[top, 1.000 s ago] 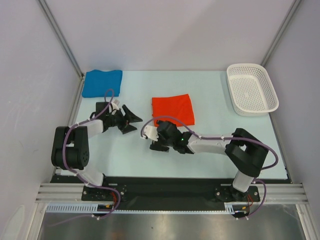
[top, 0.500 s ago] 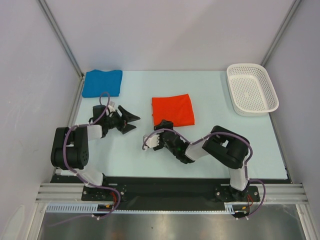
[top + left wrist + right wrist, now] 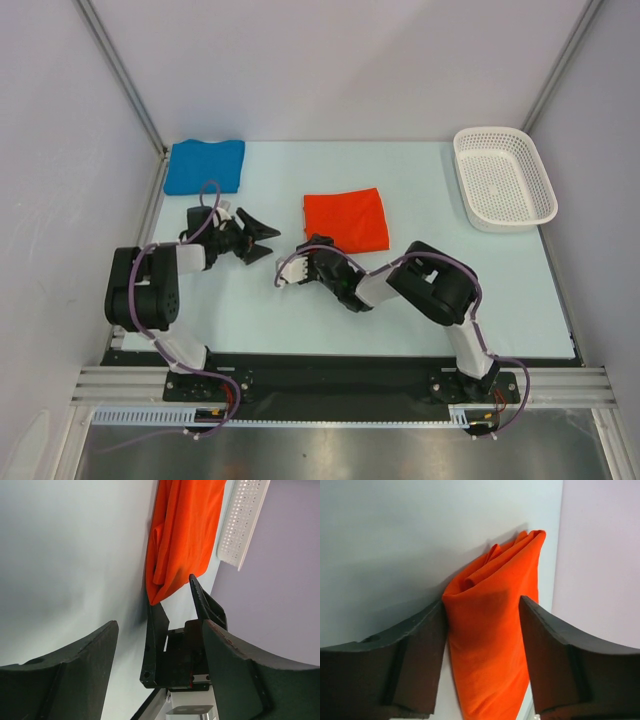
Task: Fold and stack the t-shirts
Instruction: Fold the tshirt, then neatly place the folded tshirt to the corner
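Change: over the last second the right arm has folded up at the elbow and brought its wrist in to the near left corner of the orange shirt; the left arm has barely shifted, and neither shirt has moved.
Right gripper: jaws spread wide, one finger on each side of the orange shirt's bunched corner. In its wrist view the left finger seems to touch the cloth edge and the other stands just clear. Nothing is clamped.
Left gripper: released and holding nothing, low over bare table, pointing toward the right gripper and the orange shirt, a little to their left.
Orange shirt: folded into a flat rectangle near the middle of the table, with layered folds showing at the corner between the right fingers.
Blue shirt: folded, lying at the far left corner of the table, well apart from the orange one but close to the left gripper.
Basket: white, perforated, at the far right corner.
Table: pale blue-green top.
Stacking: the two shirts lie separately, not yet one on the other.
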